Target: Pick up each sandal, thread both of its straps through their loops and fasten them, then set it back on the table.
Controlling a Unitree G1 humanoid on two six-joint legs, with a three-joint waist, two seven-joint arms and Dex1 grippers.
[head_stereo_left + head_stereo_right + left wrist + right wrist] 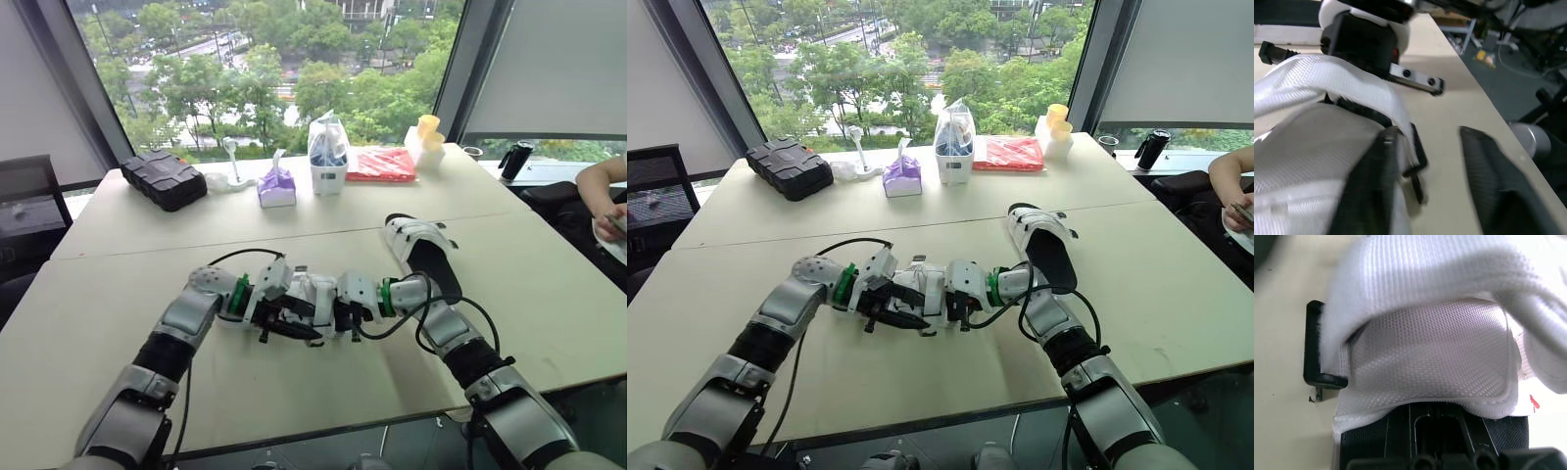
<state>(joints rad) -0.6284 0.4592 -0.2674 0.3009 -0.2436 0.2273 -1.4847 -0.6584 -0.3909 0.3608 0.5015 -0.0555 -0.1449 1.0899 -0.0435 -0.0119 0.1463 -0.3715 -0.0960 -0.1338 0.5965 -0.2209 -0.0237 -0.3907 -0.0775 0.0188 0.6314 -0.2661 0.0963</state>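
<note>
Listing the item in work first, we found one white sandal [315, 292] at the near middle of the table [137, 284]. It sat between the two hands, its length running roughly from one hand to the other, with both arms equally near.

- Left hand [294, 331]: partly open. One finger [1369, 196] lay against the white mesh strap [1327, 93]; the other stood clear over bare table. The black loop [1415, 169] was just beside the first finger.
- Right hand [345, 318]: close against the same sandal from the opposite side. We could not tell its grip.
- Second sandal [421, 250]: flat on the table beyond the right forearm, long axis pointing away from the robot.

We judged that the next move depended on bringing strap and loop together.
</note>
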